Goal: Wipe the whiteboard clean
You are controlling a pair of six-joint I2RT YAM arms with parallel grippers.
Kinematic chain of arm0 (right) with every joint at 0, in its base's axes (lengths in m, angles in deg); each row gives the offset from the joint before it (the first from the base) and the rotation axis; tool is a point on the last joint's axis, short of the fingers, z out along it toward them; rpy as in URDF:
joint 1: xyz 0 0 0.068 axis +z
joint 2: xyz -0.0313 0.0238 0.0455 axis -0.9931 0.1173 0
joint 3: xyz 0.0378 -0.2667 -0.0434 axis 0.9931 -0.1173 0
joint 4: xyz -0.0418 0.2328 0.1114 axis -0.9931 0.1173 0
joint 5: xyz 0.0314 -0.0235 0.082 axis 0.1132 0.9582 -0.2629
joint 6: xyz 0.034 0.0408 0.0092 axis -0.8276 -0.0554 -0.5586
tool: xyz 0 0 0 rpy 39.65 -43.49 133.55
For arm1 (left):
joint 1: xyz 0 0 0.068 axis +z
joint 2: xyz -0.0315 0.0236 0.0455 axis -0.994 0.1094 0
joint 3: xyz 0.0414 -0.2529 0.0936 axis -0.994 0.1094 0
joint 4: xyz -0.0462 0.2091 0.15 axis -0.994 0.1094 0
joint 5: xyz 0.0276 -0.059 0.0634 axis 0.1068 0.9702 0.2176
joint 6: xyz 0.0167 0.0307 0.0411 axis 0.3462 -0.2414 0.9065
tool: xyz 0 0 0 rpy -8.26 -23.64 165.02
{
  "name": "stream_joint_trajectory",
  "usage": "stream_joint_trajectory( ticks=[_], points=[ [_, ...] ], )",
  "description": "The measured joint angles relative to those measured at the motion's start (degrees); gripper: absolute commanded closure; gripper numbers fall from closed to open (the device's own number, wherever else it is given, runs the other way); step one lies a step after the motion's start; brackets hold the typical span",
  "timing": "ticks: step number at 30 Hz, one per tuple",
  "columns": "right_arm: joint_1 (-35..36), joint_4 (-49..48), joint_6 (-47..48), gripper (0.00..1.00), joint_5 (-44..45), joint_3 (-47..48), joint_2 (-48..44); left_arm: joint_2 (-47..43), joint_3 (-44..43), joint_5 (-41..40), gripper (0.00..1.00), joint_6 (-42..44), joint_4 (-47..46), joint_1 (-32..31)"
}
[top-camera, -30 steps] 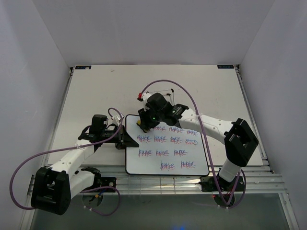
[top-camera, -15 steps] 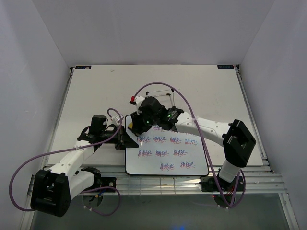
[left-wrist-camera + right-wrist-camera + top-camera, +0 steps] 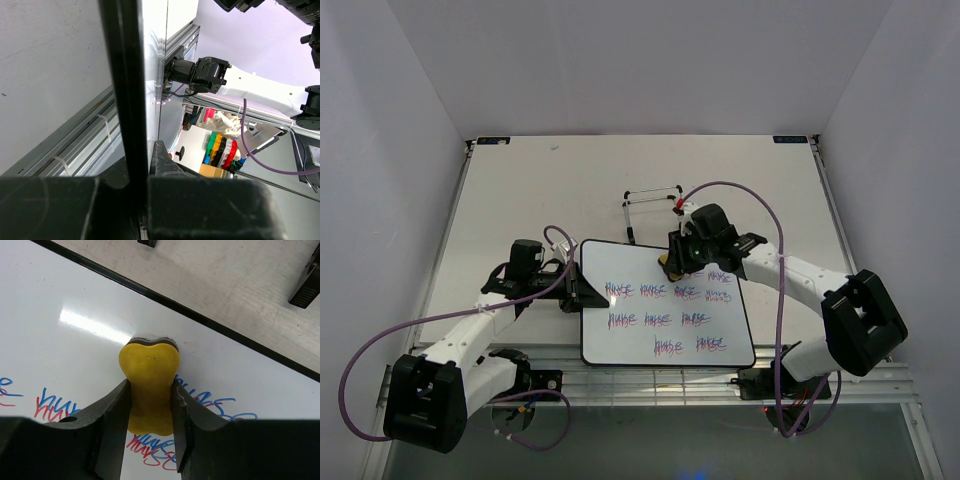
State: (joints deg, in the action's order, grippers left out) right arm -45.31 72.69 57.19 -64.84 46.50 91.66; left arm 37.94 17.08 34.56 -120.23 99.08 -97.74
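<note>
Swung right over the last half-second, your right gripper (image 3: 670, 263) has left the far-left corner of the whiteboard (image 3: 620, 345) and now sits along the board's far edge, right of its middle. The right elbow has moved toward the bench's right edge with it. The left arm and the board lie where they were.

With its left edge held up off the bench (image 3: 540, 190), the whiteboard sits tilted at the middle of the near edge. Its long axis runs left to right, parallel to that edge. Its top side faces the far edge, so the red-blue scribbles (image 3: 665, 320) read upright from your side.

The right fingers pinch the waist of a yellow bone-shaped eraser (image 3: 149, 365), which is pressed onto the board over the top line of writing, just inside the black frame.

Your left gripper (image 3: 582, 292) meets the board's left edge. In the left wrist view the frame runs down between the fingers (image 3: 215, 210), which appear clamped on it.

A wire stand (image 3: 652, 191) sits apart, toward the far edge.
</note>
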Motion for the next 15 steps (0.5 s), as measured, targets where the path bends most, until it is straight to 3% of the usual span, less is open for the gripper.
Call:
stream_joint_trajectory(
  ticks=[7,15],
  points=[
    [2.4,1.95,0.61,0.76,0.66,3.96,2.36,0.13,-0.35,0.09,1.0,0.2,0.44,0.28],
    [13.94,3.63,-0.22,0.77,0.48,18.91,10.82,0.22,-1.05,-0.02,1.0,0.24,0.96,0.31]
  ],
)
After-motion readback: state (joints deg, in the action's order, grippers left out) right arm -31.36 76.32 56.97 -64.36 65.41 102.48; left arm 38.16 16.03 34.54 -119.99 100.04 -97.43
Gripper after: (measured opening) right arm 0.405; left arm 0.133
